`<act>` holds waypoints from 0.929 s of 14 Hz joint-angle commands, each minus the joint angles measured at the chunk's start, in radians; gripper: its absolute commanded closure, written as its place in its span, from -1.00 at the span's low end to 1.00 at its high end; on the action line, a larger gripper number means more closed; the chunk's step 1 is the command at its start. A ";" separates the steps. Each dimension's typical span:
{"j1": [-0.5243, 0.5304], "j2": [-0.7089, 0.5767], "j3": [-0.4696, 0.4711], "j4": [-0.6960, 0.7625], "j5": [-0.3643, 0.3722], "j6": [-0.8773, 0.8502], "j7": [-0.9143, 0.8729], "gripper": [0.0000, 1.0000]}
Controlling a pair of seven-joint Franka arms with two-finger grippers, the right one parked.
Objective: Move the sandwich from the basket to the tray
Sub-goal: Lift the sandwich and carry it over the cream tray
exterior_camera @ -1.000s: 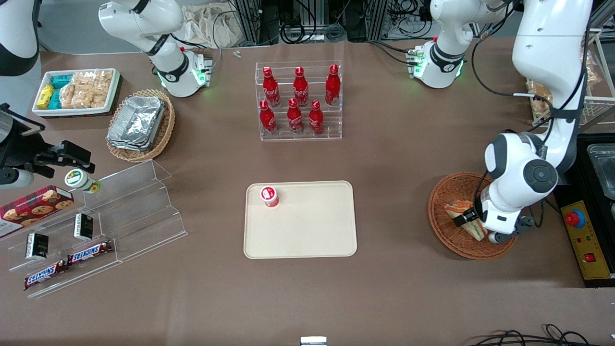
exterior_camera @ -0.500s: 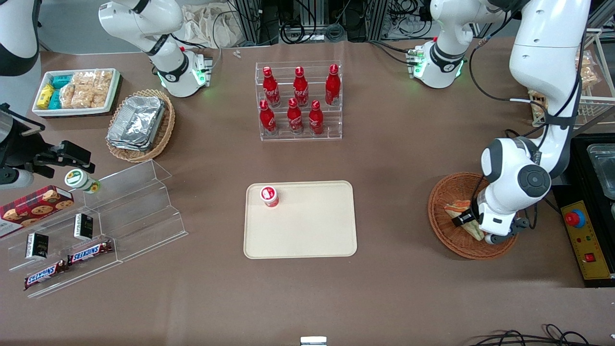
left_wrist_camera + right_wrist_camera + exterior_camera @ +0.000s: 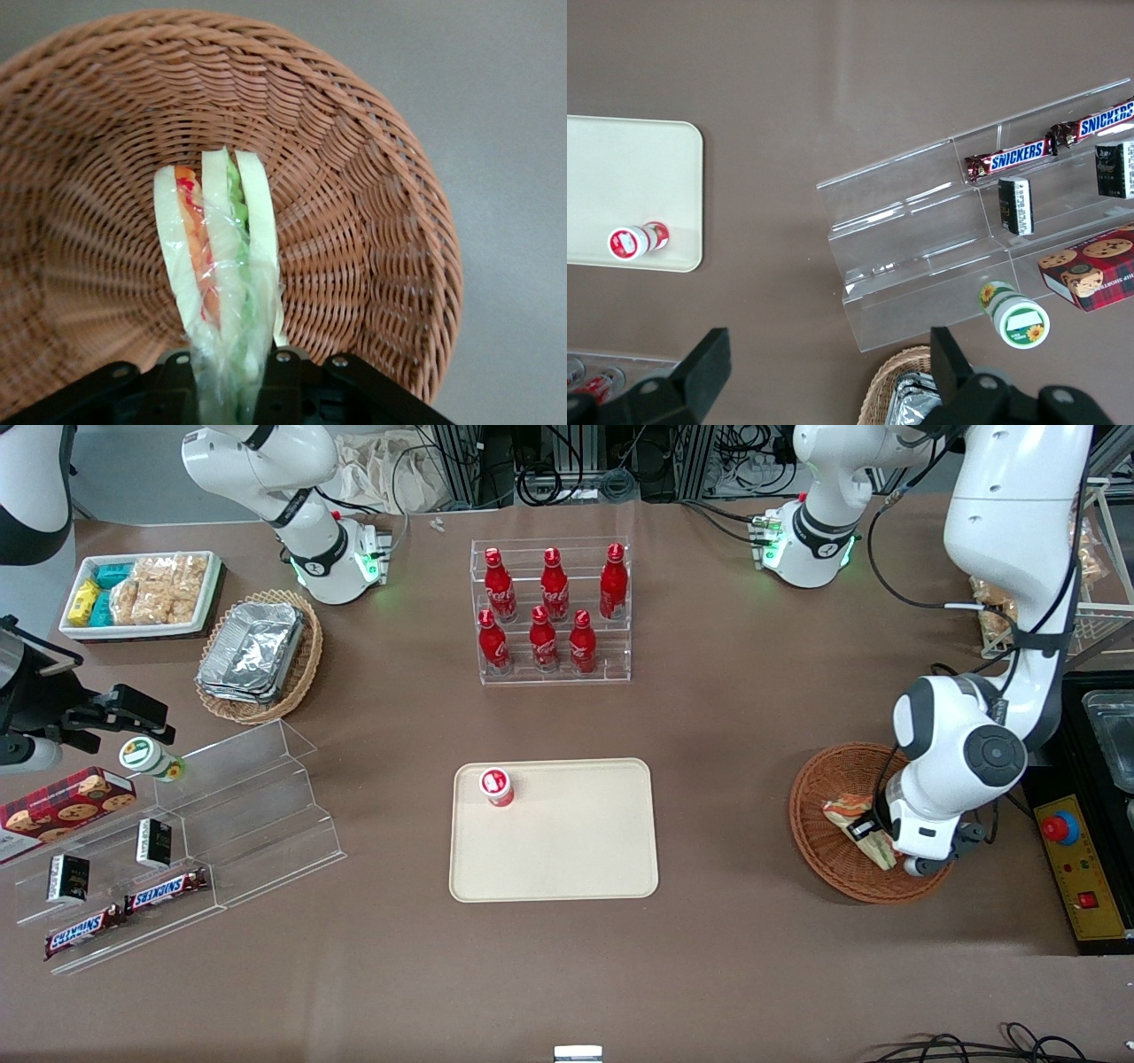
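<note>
Sandwich (image 3: 226, 266) in pincer (image 3: 232, 376), inside basket (image 3: 372, 177)

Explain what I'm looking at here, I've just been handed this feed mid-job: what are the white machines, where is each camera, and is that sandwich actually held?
The white machines are two robot arms bolted to a brown table. One camera looks down from the front; one sits on each arm's wrist. The working arm's gripper is down in the reddish-brown basket, fingers closed on the wrapped sandwich, as its wrist camera shows close up. The sandwich is over the basket floor; I can't tell whether it is lifted. The beige tray, where it should go, lies mid-table with a small red cup on it. Farther from the front camera is a rack of red bottles; snack shelves lie toward the parked arm's end.
</note>
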 commanded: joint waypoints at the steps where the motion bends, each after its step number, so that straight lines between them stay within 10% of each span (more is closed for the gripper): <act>1: -0.002 -0.083 -0.001 0.056 -0.001 -0.183 -0.017 0.88; 8: -0.013 -0.141 -0.056 0.428 -0.004 -0.740 -0.015 0.89; 13: -0.012 -0.156 -0.206 0.511 -0.018 -0.832 -0.029 0.87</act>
